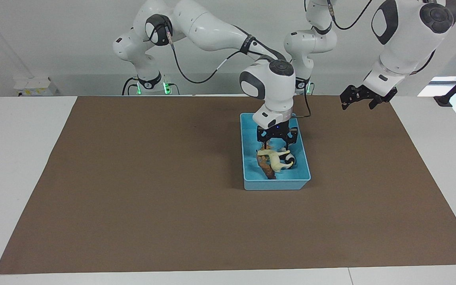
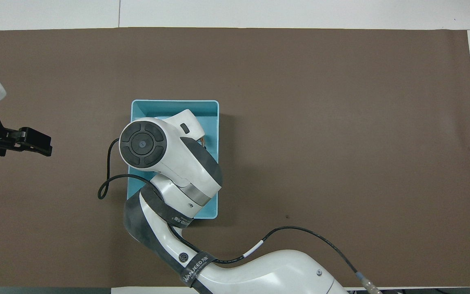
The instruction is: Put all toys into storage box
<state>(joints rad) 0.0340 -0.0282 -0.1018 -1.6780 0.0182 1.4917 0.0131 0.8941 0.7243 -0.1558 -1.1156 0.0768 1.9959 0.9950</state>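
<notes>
The rectangular light blue plastic storage box (image 1: 276, 180) with low walls is sitting on the brown table mat (image 1: 133, 190), toward the left arm's end of the table and about midway across it. Inside the box, small plastic animal figurines are lying bunched together in the half farther from the robots: a cream-white horse (image 1: 274, 159) is lying across the pile, a black-and-white panda (image 1: 289, 159) is touching it on the side toward the left arm, and a brown-orange figurine (image 1: 268, 169) is lying beside the horse, partly under it; which animal this is cannot be told. A fourth toy is not making itself out among them.

The right gripper (image 1: 277, 147) is hanging just above the box, directly over the pile, its black fingers spread apart and grasping nothing. From overhead, the right arm's wrist is covering most of the box.

The left gripper (image 1: 361, 103) is waiting up in the air over the mat's edge at the left arm's end, its fingers parted and empty.
</notes>
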